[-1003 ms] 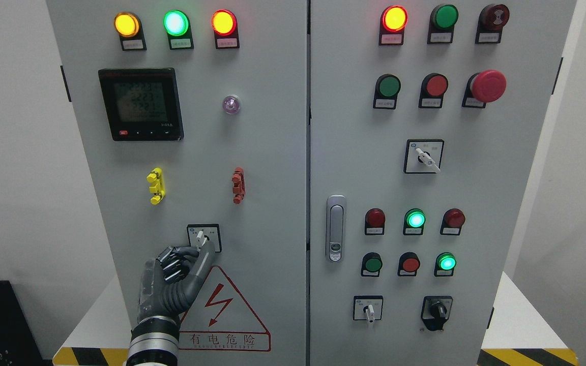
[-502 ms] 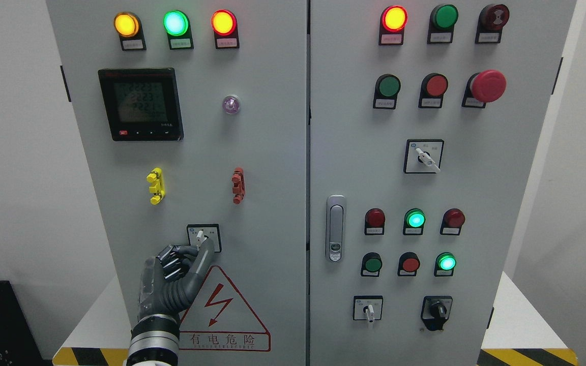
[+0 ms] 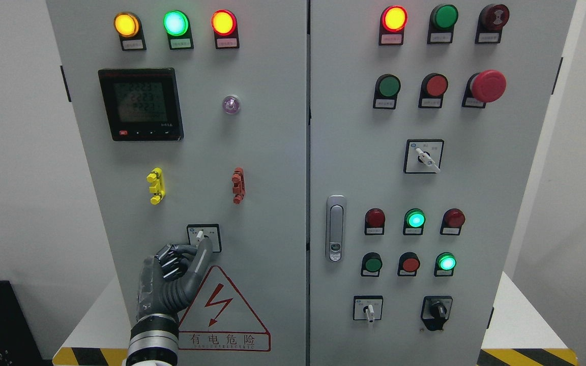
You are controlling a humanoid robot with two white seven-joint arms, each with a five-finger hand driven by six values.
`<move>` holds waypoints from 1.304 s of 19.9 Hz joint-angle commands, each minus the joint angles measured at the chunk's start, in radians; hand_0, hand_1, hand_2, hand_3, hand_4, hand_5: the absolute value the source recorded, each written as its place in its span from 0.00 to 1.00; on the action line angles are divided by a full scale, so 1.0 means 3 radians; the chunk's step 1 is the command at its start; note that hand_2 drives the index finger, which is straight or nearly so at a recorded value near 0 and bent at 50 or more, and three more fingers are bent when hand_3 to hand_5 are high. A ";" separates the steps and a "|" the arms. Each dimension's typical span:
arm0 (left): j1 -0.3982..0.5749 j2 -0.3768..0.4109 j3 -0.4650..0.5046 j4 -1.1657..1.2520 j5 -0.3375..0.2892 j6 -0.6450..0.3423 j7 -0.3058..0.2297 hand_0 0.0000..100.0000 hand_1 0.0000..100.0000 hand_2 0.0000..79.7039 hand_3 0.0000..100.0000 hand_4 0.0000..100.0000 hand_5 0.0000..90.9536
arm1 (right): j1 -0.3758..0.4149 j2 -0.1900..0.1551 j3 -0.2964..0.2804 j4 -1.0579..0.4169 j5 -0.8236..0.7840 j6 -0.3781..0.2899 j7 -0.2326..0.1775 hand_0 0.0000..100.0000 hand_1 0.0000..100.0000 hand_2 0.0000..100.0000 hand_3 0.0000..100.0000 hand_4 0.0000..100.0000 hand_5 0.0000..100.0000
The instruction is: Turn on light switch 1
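We find the rotary switch (image 3: 203, 236) low on the left cabinet door (image 3: 272, 152), its white lever tilted up to the left. The left hand (image 3: 171, 277) sits just below it, thumb tip touching the lever's lower right and the other fingers curled beside it. Right below is the red warning triangle (image 3: 227, 315); the meter (image 3: 141, 104) is higher up.

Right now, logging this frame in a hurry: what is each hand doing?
Left hand: fingers curled, fingertips at the lever of the selector switch; a firm grip cannot be told.
Right hand: not in view.
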 commanded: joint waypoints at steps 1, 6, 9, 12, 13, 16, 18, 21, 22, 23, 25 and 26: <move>-0.0012 -0.0014 0.0000 0.0009 -0.0011 0.0008 0.0000 0.20 0.61 0.70 0.93 0.93 0.91 | 0.0001 0.0000 0.0000 0.0000 0.0000 -0.0002 -0.0002 0.31 0.00 0.00 0.00 0.00 0.00; -0.0022 -0.0014 0.0000 0.0019 -0.0011 0.0013 0.0000 0.21 0.61 0.70 0.94 0.93 0.91 | 0.0001 0.0000 0.0000 0.0000 0.0000 -0.0002 -0.0002 0.31 0.00 0.00 0.00 0.00 0.00; -0.0022 -0.0014 0.0000 0.0024 -0.0011 0.0033 0.0000 0.22 0.61 0.70 0.94 0.93 0.91 | 0.0001 0.0000 0.0000 0.0000 0.0000 -0.0002 -0.0002 0.31 0.00 0.00 0.00 0.00 0.00; -0.0022 -0.0014 -0.0005 0.0024 -0.0011 0.0033 0.0000 0.22 0.61 0.70 0.94 0.93 0.91 | -0.0004 0.0000 0.0000 0.0000 0.0000 -0.0002 -0.0002 0.31 0.00 0.00 0.00 0.00 0.00; -0.0022 -0.0014 -0.0005 0.0024 -0.0011 0.0033 -0.0005 0.22 0.61 0.70 0.94 0.93 0.91 | 0.0001 0.0000 0.0000 0.0000 0.0000 -0.0002 -0.0002 0.31 0.00 0.00 0.00 0.00 0.00; -0.0022 -0.0014 -0.0005 0.0030 -0.0006 0.0033 0.0000 0.22 0.61 0.70 0.94 0.93 0.91 | 0.0001 0.0000 0.0000 0.0000 0.0000 -0.0002 -0.0002 0.31 0.00 0.00 0.00 0.00 0.00; -0.0022 -0.0014 -0.0005 0.0030 -0.0006 0.0033 0.0000 0.22 0.61 0.70 0.94 0.92 0.91 | 0.0001 0.0000 0.0000 0.0000 0.0000 -0.0002 -0.0002 0.31 0.00 0.00 0.00 0.00 0.00; -0.0027 -0.0019 -0.0005 0.0030 -0.0006 0.0033 0.0000 0.23 0.61 0.70 0.94 0.92 0.91 | 0.0001 0.0000 0.0000 0.0000 0.0000 -0.0002 -0.0002 0.31 0.00 0.00 0.00 0.00 0.00; -0.0022 -0.0029 -0.0005 0.0030 -0.0006 0.0033 0.0000 0.24 0.61 0.70 0.94 0.92 0.91 | 0.0001 0.0000 0.0000 0.0000 0.0000 -0.0002 -0.0002 0.31 0.00 0.00 0.00 0.00 0.00; -0.0022 -0.0029 -0.0005 0.0024 -0.0006 0.0033 -0.0005 0.26 0.61 0.70 0.94 0.93 0.91 | 0.0001 0.0000 0.0000 0.0000 0.0000 -0.0002 -0.0002 0.31 0.00 0.00 0.00 0.00 0.00; -0.0027 -0.0034 -0.0005 0.0030 -0.0006 0.0033 -0.0005 0.29 0.61 0.70 0.94 0.92 0.91 | 0.0001 0.0000 0.0000 0.0000 0.0000 -0.0002 -0.0002 0.31 0.00 0.00 0.00 0.00 0.00; -0.0032 -0.0034 -0.0005 0.0024 -0.0006 0.0033 -0.0005 0.31 0.61 0.70 0.94 0.92 0.91 | 0.0001 0.0000 0.0000 0.0000 0.0000 -0.0002 -0.0002 0.31 0.00 0.00 0.00 0.00 0.00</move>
